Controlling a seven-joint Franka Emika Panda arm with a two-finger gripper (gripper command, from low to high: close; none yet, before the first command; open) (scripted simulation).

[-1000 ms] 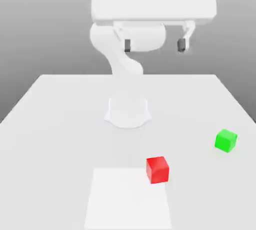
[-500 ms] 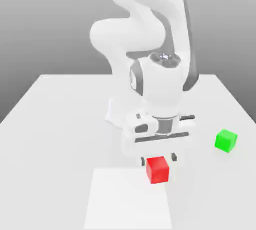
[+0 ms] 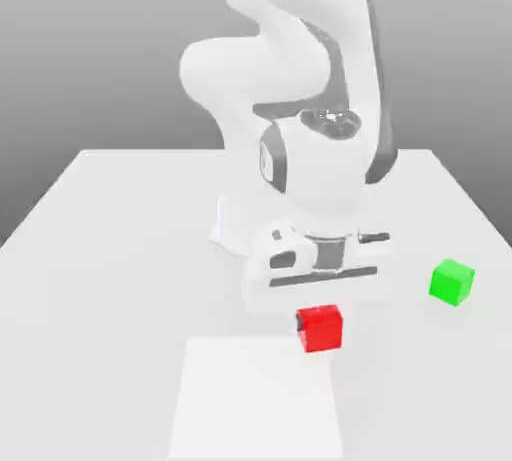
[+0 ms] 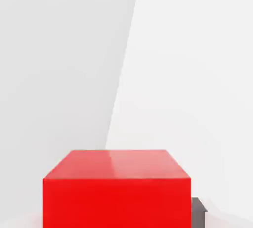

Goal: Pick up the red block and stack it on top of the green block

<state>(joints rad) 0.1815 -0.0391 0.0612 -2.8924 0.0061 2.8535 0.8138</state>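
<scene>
The red block (image 3: 321, 330) sits near the front middle of the table, at the far edge of a paler square patch. My gripper (image 3: 320, 320) is down over it, with the hand straight above and the jaws closed against its sides. In the hand view the red block (image 4: 116, 195) looms close, and a grey fingertip (image 4: 197, 211) presses one side of it. The green block (image 3: 451, 281) stands alone on the table toward the exterior view's right, a good way from the gripper.
The white table (image 3: 110, 249) stretches wide around both blocks. My arm's base (image 3: 240, 229) stands behind the red block at mid-table. The paler square patch (image 3: 255, 399) lies at the front edge.
The arm came down from high above onto the red block. The jaws have closed on it, and the block has turned square and shifted slightly.
</scene>
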